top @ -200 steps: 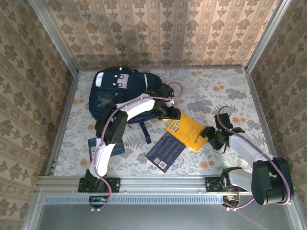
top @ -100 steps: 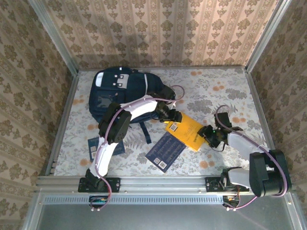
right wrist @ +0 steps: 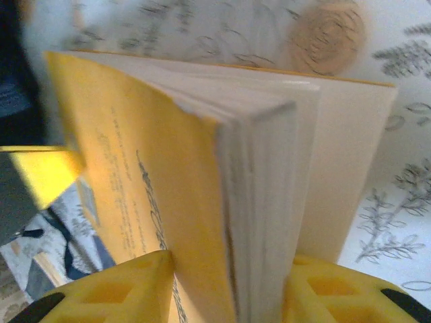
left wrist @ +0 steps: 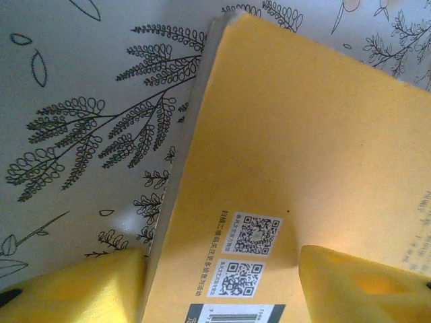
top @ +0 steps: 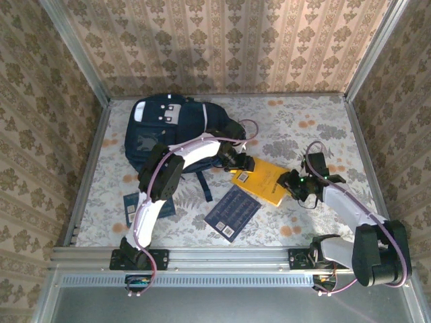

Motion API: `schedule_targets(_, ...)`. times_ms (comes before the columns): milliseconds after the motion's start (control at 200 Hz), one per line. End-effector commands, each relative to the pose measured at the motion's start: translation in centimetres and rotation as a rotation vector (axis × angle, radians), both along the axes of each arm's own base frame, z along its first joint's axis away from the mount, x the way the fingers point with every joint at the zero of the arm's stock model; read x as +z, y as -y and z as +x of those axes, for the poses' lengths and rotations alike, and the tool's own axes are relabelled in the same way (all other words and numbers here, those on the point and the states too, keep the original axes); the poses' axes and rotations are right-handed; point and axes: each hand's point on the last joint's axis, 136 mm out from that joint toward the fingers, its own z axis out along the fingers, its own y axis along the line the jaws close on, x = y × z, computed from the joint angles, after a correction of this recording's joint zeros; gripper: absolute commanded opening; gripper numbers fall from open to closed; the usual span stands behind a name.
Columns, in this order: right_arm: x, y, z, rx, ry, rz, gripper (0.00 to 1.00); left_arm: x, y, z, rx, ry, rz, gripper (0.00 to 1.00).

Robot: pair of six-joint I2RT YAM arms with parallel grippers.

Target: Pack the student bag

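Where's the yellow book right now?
Top view, centre-right on the table: yellow book between the left hand and the right hand, whose fingers clamp its edge.

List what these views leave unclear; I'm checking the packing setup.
- student bag, open or zipped: top view, left arm crosses it.
- left booklet: top view, partly under that arm.
- yellow book print: right wrist view, blurred.
- right gripper, squeezing or not: right wrist view, pads cut off below.

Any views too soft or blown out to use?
Right wrist: soft, yellow book too close, tablecloth behind blurred. Left wrist: QR codes readable, small glare spot on the cloth. Top external: sharp, evenly lit, faint shadows on the back wall.
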Motion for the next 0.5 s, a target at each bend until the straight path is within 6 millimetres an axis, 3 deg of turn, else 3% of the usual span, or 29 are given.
schedule_targets(0,3.4,-1.8,1.4,0.084,0.109,0.065,0.39,-0.8,1.4,-1.8,-0.054,-0.055,-0.025,0.63)
schedule_targets(250,4.4,-1.4,1.3,0.06,0.124,0.05,0.37,-1.1,1.0,-1.6,-0.05,-0.044,0.0,0.64)
schedule_targets(495,7.0,-2.0,1.6,0.039,0.177,0.114,0.45,-1.5,0.9,-1.6,-0.049,-0.05,0.006,0.64)
